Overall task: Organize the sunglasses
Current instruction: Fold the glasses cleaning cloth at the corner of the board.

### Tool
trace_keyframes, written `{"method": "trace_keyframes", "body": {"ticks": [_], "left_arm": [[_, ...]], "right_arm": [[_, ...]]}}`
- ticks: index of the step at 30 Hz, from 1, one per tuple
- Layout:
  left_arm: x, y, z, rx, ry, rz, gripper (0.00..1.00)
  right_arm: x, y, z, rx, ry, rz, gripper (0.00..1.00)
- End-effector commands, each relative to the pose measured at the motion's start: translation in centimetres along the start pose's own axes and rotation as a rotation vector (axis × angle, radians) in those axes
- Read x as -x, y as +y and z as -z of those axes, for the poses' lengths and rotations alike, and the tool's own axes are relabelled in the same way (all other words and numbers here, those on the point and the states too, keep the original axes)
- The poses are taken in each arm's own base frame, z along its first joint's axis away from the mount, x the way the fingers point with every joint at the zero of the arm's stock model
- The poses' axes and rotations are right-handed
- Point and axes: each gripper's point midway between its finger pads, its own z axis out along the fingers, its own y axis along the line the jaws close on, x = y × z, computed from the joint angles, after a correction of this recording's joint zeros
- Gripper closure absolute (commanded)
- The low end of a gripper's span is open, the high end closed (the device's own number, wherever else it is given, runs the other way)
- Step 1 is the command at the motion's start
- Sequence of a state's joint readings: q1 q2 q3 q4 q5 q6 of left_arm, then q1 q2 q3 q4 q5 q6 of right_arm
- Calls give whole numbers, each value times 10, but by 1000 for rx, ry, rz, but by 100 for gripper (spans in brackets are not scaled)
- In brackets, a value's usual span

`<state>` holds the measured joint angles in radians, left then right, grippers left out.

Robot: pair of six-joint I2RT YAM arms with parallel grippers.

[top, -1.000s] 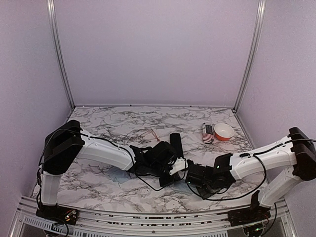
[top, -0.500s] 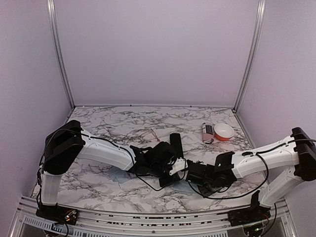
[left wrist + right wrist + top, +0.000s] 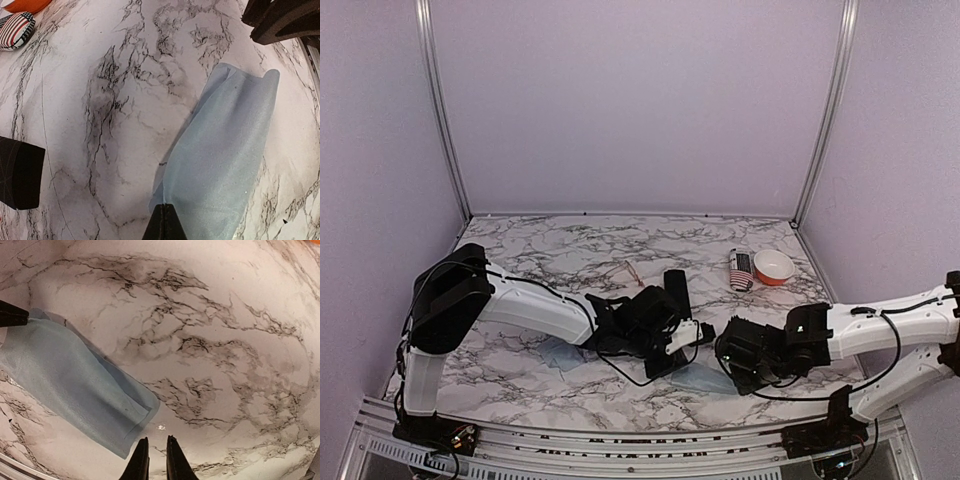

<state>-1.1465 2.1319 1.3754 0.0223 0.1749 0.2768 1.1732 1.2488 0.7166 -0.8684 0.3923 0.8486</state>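
Note:
The thin wire-framed sunglasses (image 3: 628,270) lie on the marble table behind the left arm. The pale-lilac pair is not in view. My left gripper (image 3: 688,338) is at the table's middle, shut on one corner of a pale blue cloth (image 3: 225,150), as its wrist view (image 3: 165,225) shows. The cloth (image 3: 696,378) lies spread on the table toward the right arm. My right gripper (image 3: 725,352) hovers just beyond the cloth's far corner (image 3: 135,415). In its wrist view (image 3: 155,460) the fingers stand a narrow gap apart with nothing between them.
A black oblong case (image 3: 675,285) lies behind the left gripper. A stars-and-stripes case (image 3: 741,270) and an orange-and-white bowl (image 3: 773,266) sit at the back right. Another pale blue patch (image 3: 560,355) lies beside the left forearm.
My right gripper has drawn back to the right, away from the left gripper. The blue cloth now shows spread out between them. The left gripper has barely moved.

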Motion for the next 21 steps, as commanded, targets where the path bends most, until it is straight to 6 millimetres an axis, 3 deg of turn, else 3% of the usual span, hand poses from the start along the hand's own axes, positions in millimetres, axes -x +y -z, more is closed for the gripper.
{"method": "trace_keyframes", "body": {"ticks": [1,12,21], "left_arm": [[1,-6,-7,-24,15,-14,100],[-1,-5,-9,-5,33,-23,100],[-3,-5,-8,-4,36,-22,100]], "right_arm": [[2,14,-4,89,2,-53,87],[6,18,-17,111,3,-81,87],[-1,10,-33,46,43,-69,88]]}}
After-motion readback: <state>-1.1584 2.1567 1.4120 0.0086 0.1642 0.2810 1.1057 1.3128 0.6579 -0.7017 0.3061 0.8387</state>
